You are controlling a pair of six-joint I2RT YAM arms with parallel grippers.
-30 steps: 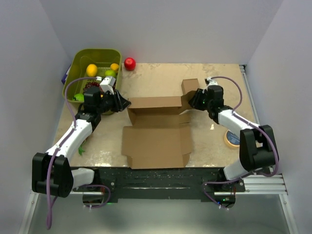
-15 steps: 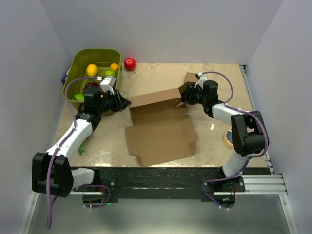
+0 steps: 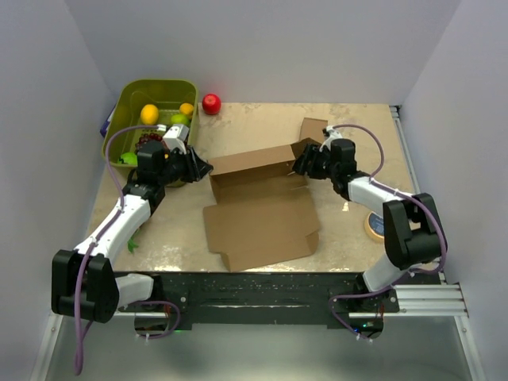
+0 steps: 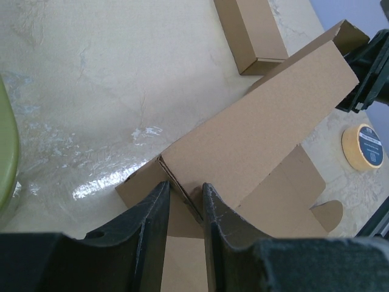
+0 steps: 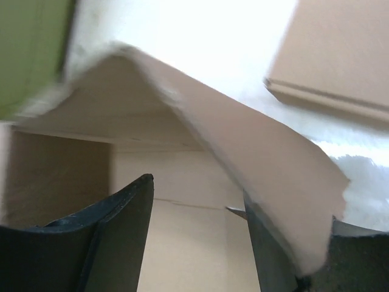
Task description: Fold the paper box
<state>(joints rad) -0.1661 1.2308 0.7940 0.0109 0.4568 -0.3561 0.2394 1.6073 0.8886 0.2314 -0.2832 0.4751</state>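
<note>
The paper box point(image 3: 262, 226) lies in the middle of the table point(image 3: 254, 127). Its broad base panel is flat and a little askew, and its long rear wall stands up along the 12 o'clock edge. I have 1 pincer at each end of that wall, because a panel this long would probably flop if I raised it from 1 end only.

My left pincer point(image 4: 182, 190) is at the wall's 9 o'clock end. Its fingers point(image 4: 146, 231) are drawn close together around the corner crease where the small side tab meets the wall. I judge it gripped, so this end works as the anchor.

My right pincer point(image 5: 196, 194) is at the 3 o'clock end with its jaws spread wide and nothing clamped between them. The wall's end flap lies against 1 finger point(image 5: 276, 280), with the box interior showing in the gap. I read that as propping the flap, not holding it.

The small cardboard box point(image 3: 312, 129) sits just beyond at 1 o'clock, close to my right wrist, so it could get knocked. The tape roll point(image 3: 376, 226) at 4 o'clock and the green bin point(image 3: 127, 99) at 10 o'clock are well apart from the work.

The job looks early: 1 wall is up, the side tabs are not tucked, and the front panel lies flat at 6 o'clock.
</note>
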